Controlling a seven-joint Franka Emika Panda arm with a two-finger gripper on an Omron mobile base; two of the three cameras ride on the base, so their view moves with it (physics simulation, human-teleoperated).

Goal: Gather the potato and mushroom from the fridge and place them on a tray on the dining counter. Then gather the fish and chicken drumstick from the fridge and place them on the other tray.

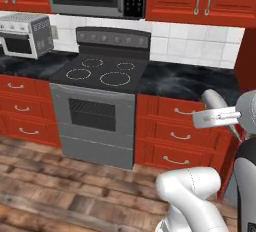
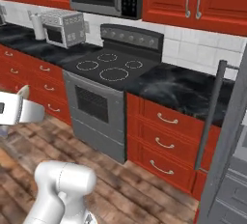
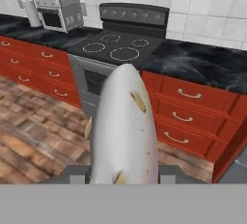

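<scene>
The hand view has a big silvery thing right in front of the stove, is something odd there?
It is a fish, held up in the gripper, pointing away from the camera toward the stove. A whole fish in mid-air looks strange, but nothing looks spilled or broken.

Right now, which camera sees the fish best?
The hand view: the fish stands big in the middle, gripped in the hand. The left base view catches just its grey end past the arm; the right base view, a pale tip.

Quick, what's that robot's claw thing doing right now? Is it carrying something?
Gripper: closed on the fish, held between its fingers and sticking out ahead of the hand.
</scene>
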